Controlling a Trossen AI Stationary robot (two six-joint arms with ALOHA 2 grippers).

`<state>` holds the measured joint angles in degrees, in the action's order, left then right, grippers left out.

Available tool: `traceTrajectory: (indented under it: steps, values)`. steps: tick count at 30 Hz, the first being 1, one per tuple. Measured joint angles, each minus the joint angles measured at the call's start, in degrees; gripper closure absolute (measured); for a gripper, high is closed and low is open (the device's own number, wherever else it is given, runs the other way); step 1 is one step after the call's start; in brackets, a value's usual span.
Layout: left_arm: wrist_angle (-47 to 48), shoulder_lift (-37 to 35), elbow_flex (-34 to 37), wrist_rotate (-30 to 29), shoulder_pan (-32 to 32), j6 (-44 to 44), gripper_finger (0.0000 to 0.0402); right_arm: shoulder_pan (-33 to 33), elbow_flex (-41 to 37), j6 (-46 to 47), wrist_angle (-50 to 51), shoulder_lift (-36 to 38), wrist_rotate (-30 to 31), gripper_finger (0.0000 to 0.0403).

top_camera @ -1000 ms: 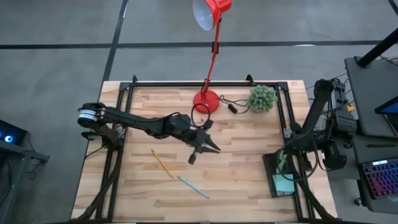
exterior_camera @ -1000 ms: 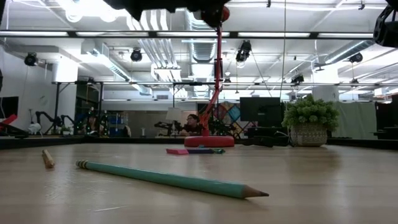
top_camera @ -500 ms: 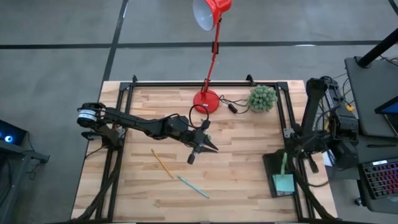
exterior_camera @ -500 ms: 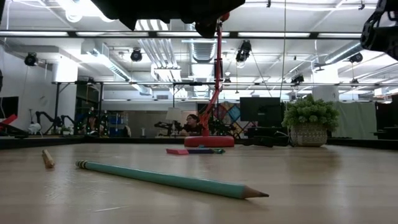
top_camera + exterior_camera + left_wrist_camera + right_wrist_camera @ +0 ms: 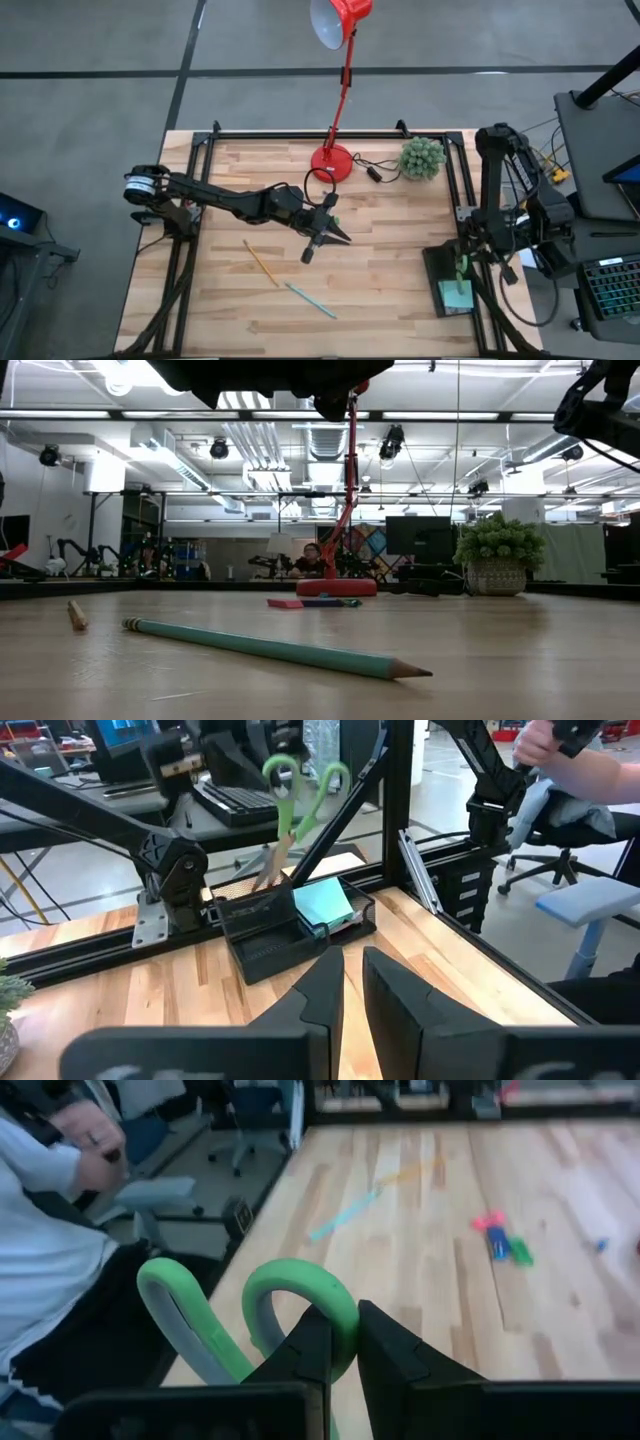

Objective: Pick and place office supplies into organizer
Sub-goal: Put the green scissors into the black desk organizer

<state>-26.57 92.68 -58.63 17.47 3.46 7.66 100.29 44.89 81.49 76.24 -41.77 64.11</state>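
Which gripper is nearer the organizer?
Right. The right gripper holds the scissors directly above the organizer; the left gripper hangs over mid-table.

My left tool [image 5: 322,240] mid-counter [image 5: 390,290], two pencils nearer the front edge, lamp [image 5: 331,160] and plant [image 5: 422,157] at the back, organizer [image 5: 452,290] at the right edge under my right tool [image 5: 462,262], scissors [image 5: 459,266] over it.

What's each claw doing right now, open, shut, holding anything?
Left claw: shut, empty, above mid-table.
Right claw: shut on the green-handled scissors, over the organizer.
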Motion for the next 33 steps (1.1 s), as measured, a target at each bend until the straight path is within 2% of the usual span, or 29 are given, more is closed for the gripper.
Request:
traceTrajectory:
  steps: [3, 9, 14, 19, 25, 33]
  values:
    - [0.00, 0.00, 0.00, 0.00, 0.00, 0.02, 0.0375, 1.24, -0.66, 2.83, 0.50, -0.16, -1.40, 0.0380]
    - [0.01, 0.00, 0.00, 0.00, 0.00, 0.02, 0.0375, 2.62, -0.96, 2.85, 0.77, -0.21, -2.32, 0.0380]
    - [0.00, 0.00, 0.07, 0.00, 0.02, 0.02, 0.0375, 2.60, -3.24, 7.59, 5.40, -0.37, -3.50, 0.0380]
    - [0.04, 0.02, 0.13, 0.00, 0.02, 0.02, 0.0375, 2.58, -5.81, 12.15, 6.04, -0.31, -7.61, 0.0380]
    - [0.04, 0.02, 0.15, 0.00, 0.02, 0.04, 0.0375, 2.59, -6.61, 12.59, 6.02, -0.31, -10.53, 0.0380]
    - [0.04, 0.04, 0.32, 0.00, 0.02, 0.04, 0.0375, 2.56, -6.67, 13.76, 6.17, -0.27, -11.07, 0.0379]
